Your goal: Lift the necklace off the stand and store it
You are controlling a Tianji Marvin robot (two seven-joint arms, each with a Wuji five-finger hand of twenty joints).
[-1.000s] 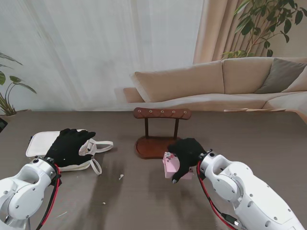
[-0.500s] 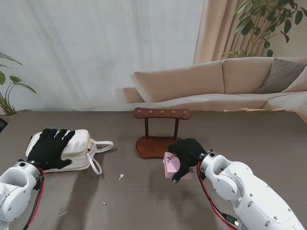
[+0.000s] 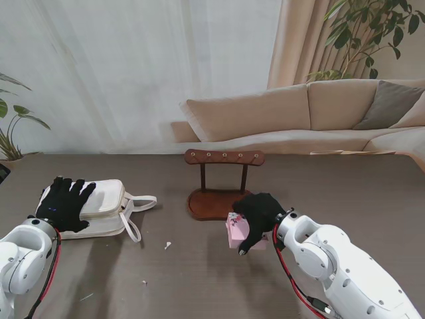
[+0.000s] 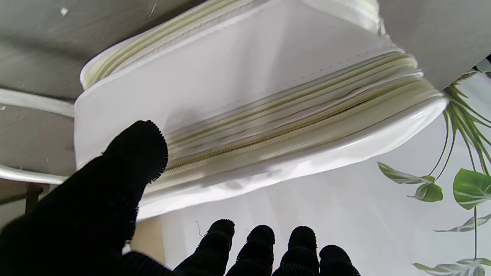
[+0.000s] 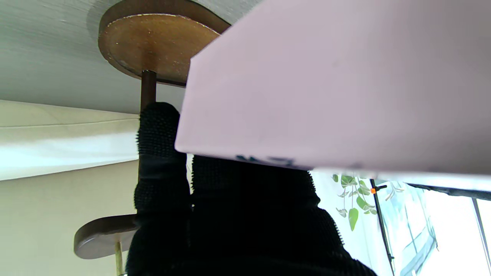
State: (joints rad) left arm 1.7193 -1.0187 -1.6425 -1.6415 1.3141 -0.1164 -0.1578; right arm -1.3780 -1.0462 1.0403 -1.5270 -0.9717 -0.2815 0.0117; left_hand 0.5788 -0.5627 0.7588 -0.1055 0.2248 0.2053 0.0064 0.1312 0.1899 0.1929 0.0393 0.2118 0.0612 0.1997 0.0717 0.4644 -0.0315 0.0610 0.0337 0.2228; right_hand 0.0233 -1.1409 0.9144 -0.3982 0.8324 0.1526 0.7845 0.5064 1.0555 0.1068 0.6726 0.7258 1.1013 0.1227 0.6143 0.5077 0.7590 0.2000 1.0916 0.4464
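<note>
Brown table (image 3: 199,279) before beige sofa (image 3: 299,113) and white curtain (image 3: 133,66).

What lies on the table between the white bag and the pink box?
In the stand view, only the bag's straps and small white scraps lie between white bag and pink box.

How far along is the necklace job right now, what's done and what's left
Done, apparently: the wooden stand shows no necklace on its bar. In hand: the right hand grips the pink box beside the stand's base; the left hand rests spread over the white pouch. Left: I can't see the necklace anywhere, so whether it is stored is unconfirmed.
</note>
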